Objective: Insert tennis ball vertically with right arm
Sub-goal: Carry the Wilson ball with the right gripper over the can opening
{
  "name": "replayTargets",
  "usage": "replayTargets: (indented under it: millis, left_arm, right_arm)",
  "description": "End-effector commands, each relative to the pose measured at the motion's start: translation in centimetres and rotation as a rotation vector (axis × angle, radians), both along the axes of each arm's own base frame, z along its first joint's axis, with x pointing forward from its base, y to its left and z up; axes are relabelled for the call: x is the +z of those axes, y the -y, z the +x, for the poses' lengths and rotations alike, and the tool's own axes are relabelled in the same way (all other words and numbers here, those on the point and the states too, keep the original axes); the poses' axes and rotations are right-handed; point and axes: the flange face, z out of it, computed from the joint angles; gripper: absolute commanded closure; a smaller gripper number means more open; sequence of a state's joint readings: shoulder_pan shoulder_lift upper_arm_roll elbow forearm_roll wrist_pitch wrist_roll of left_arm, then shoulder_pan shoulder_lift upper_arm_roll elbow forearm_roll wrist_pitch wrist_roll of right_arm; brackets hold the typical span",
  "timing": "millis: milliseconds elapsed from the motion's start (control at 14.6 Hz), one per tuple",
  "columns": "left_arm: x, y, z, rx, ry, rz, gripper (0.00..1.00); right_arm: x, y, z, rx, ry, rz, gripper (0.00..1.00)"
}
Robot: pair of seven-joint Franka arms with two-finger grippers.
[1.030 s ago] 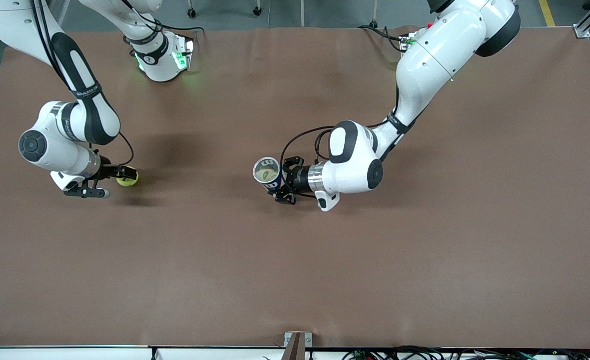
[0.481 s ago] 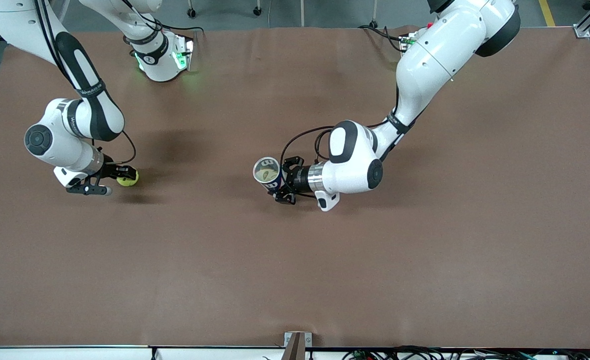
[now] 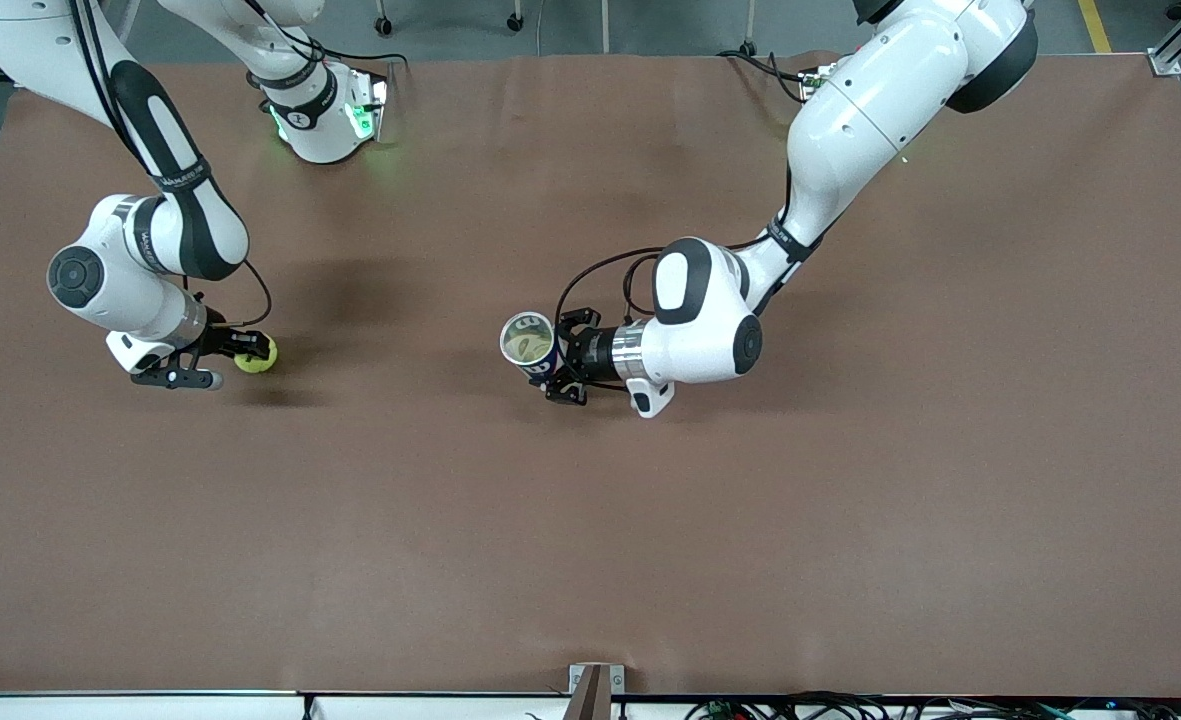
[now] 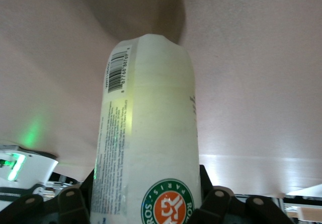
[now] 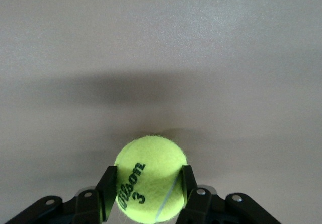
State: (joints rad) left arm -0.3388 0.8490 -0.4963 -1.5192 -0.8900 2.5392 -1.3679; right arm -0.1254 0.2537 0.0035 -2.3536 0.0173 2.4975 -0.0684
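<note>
Since a second ago the right arm [image 3: 140,250] has moved slightly down and closed on the ball; the left arm [image 3: 840,130] has shifted the can a touch toward the right arm's end. At the left of the front view, the tennis ball [image 3: 255,356] sits pinched between the closed fingers of the right gripper [image 3: 240,352], low over the table [image 3: 590,550] at about nine o'clock. At centre, the left gripper [image 3: 560,368] is clamped on the upright tennis can [image 3: 530,343], mouth open upward. Judged step: ball grasped, transport pending. The next move calls for lifting, carrying the ball above the can mouth and lowering it straight down.
</note>
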Motion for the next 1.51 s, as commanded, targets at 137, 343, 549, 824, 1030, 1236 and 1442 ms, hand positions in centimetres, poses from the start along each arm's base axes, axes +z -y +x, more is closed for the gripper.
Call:
replayTargets:
  millis: [137, 343, 549, 824, 1030, 1236, 1442]
  left_arm:
    - [-0.4, 0.3, 0.0, 0.05, 0.0, -0.021, 0.25]
    - [-0.4, 0.4, 0.0, 0.055, -0.006, -0.025, 0.25]
    - [-0.5, 0.8, -0.4, 0.051, -0.005, -0.045, 0.25]
    - [-0.6, 1.9, -1.6, 0.042, 0.02, -0.085, 0.25]
    - [-0.9, 2.2, -1.9, 0.043, 0.03, -0.084, 0.25]
    - [-1.5, 2.2, -2.1, 0.041, 0.03, -0.085, 0.25]
    - [-1.6, 2.2, -2.1, 0.039, 0.041, -0.083, 0.25]
  right_arm:
    - [4.9, 0.0, -0.1, 0.003, -0.041, -0.001, 0.72]
    - [11.1, -2.5, 1.7, 0.006, -0.088, 0.005, 0.72]
    - [18.8, -8.0, 4.8, -0.033, -0.137, -0.02, 0.72]
    - [26.3, -18.6, 6.0, -0.149, -0.09, -0.042, 0.73]
    - [27.7, -27.4, 5.5, -0.24, -0.082, 0.025, 0.73]
    - [27.7, -34.5, 6.0, -0.339, -0.063, 0.048, 0.75]
    - [25.8, -38.3, 6.5, -0.407, -0.025, 0.078, 0.75]
